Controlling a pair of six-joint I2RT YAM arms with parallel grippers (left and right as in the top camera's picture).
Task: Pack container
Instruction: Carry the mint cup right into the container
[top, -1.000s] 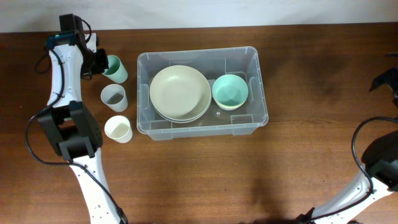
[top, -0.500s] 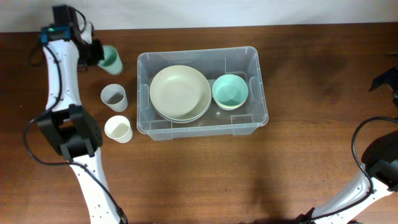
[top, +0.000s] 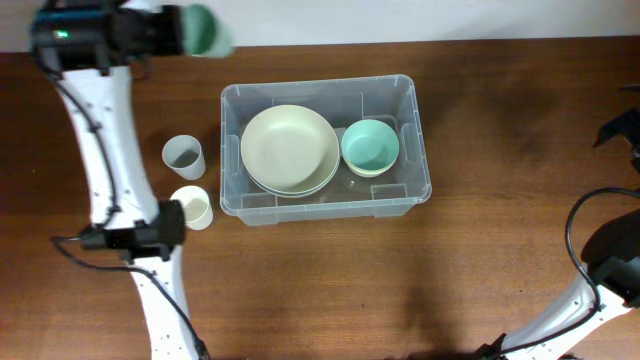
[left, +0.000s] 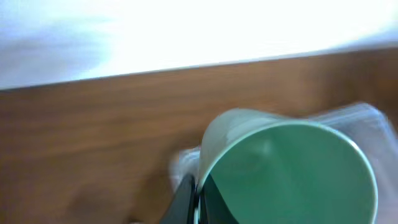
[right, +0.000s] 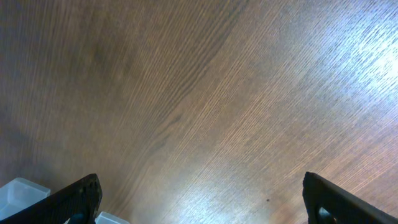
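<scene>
One container (top: 412, 192) is seen at the middle of the table (top: 500, 280), a clear rectangular bin set with its long sides running left to right. Inside it, a stack of large cream bowls (top: 290, 148) is placed at the left, two rims showing. One teal bowl (top: 370, 145) is placed at the right, with a pale rim visible beneath it.

Three cups are counted. One green cup (top: 208, 30) is held in the air over the far edge of the table, far-left of the container's far-left corner. It is clamped by the left gripper (top: 185, 28) with its mouth turned sideways. One grey cup (top: 183, 155) and one cream cup (top: 192, 208) are stood upright left of the container, the cream cup just beside the near-left corner.

The right gripper (right: 200, 186) is held with its fingers wide apart over bare wood, nothing between them.

Broad open wood is left right of the container and along its near side. Only a narrow strip is left between the cups and the container's left wall.
</scene>
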